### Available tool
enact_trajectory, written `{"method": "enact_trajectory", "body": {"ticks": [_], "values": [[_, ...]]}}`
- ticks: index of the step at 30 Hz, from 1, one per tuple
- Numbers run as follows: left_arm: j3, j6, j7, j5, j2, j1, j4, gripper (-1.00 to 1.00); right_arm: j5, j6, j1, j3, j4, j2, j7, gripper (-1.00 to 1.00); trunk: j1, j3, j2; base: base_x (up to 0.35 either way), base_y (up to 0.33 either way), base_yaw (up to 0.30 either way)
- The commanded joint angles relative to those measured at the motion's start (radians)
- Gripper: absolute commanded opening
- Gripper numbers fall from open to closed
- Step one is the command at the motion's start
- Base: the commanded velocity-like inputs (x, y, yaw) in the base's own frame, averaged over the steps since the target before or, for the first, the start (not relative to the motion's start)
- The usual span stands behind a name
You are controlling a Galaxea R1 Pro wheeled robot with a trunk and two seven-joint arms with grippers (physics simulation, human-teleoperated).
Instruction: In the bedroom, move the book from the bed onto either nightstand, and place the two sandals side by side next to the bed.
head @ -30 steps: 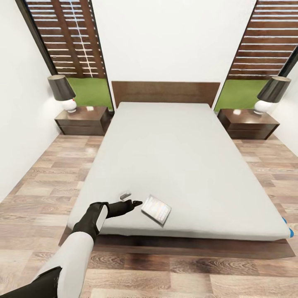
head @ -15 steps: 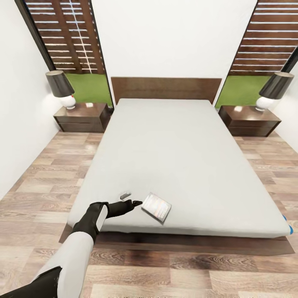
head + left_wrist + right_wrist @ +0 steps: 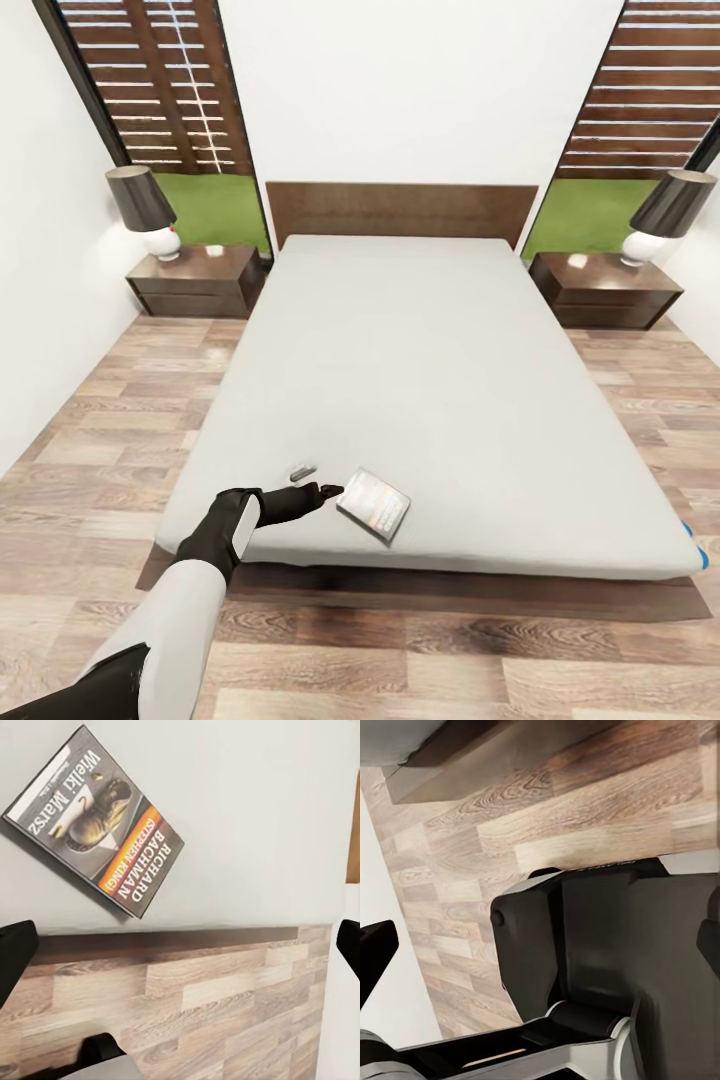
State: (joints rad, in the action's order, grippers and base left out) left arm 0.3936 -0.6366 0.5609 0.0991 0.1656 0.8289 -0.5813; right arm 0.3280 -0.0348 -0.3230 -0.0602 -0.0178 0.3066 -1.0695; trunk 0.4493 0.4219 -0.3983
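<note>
Status: I am holding my black left gripper [image 3: 318, 492], fingers spread apart and empty, just beside the thin dark orange-banded paperback book [image 3: 373, 503], which is lying on the pale grey mattress bed [image 3: 420, 380]. Neither dark brown nightstand [image 3: 195, 282] is bearing it; the bright blue sandals [image 3: 698, 548] are awaiting placement. Since earlier, the camera is tilting.

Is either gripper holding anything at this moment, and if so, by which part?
Nothing is held. The left gripper sits beside the thin dark paperback book on the pale grey mattress, jaws open and empty. The right gripper's fingers are spread with nothing between them.
</note>
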Motion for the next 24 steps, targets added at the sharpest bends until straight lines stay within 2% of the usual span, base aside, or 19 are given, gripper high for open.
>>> {"method": "enact_trajectory", "body": {"ticks": [1, 19, 24], "values": [[0.008, -0.006, 0.008, 0.01, 0.002, 0.001, -0.002, 1.0, -0.006, -0.004, -0.001, -0.006, 0.001, 0.0, -0.003, 1.0, 0.001, 0.002, -0.002, 0.046, -0.045, 0.0], [0.01, -0.006, 0.008, 0.01, -0.001, 0.001, -0.003, 1.0, -0.006, -0.004, -0.001, -0.006, 0.001, -0.001, -0.003, 1.0, 0.001, 0.002, -0.002, 0.087, -0.052, 0.0], [0.011, -0.006, 0.008, 0.01, -0.001, 0.001, -0.003, 1.0, -0.006, -0.004, -0.001, -0.006, 0.001, -0.001, -0.003, 1.0, 0.001, 0.002, -0.002, 0.203, -0.048, 0.0]]}}
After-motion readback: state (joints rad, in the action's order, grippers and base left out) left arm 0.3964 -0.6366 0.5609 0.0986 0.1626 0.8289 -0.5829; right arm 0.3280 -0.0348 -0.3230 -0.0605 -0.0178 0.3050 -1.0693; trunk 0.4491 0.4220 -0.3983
